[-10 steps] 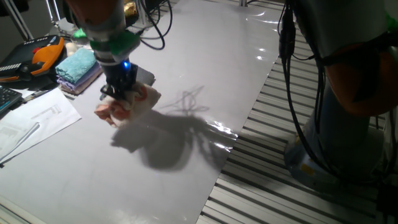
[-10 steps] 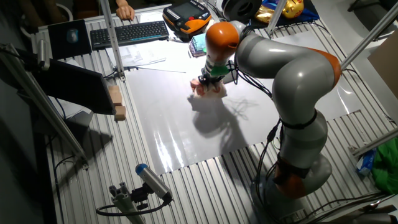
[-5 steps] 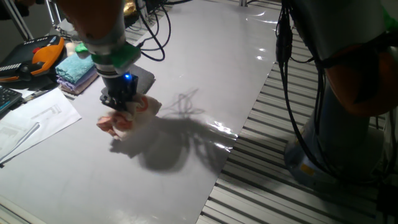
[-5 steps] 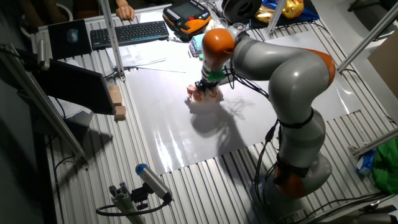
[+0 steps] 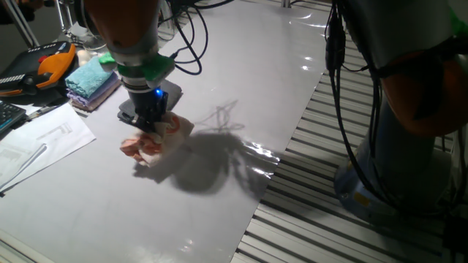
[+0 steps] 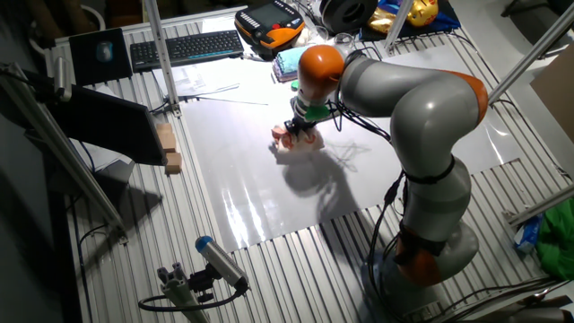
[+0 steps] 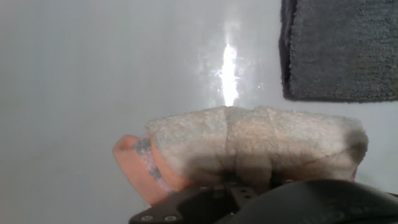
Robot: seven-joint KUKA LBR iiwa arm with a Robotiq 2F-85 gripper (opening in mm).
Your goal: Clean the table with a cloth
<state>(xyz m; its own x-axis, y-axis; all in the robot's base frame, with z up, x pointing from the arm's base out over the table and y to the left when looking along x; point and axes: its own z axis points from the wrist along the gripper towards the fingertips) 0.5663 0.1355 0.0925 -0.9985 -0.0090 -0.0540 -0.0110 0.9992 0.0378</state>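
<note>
The pink and peach cloth (image 5: pixel 150 143) hangs bunched over the glossy grey-white table (image 5: pixel 241 66). My gripper (image 5: pixel 152 128) is shut on the cloth and holds it above the table top. In the other fixed view the cloth (image 6: pixel 289 138) sits under the gripper (image 6: pixel 298 131) near the table's far side. In the hand view the cloth (image 7: pixel 249 146) fills the lower middle, folded over the fingertips, which it hides; the table (image 7: pixel 81 74) lies behind it.
A dark grey cloth (image 7: pixel 339 50) lies flat just beyond the pink one. A stack of teal towels (image 5: pixel 91 77) and a sheet of paper (image 5: pixel 36 142) sit at the table's left. Slatted grating (image 5: pixel 314 168) borders the right edge. A keyboard (image 6: pixel 184 47) lies at the back.
My gripper has carried the cloth a short way across the table, toward the right and nearer in the first fixed view. The grip on the cloth is unchanged.
</note>
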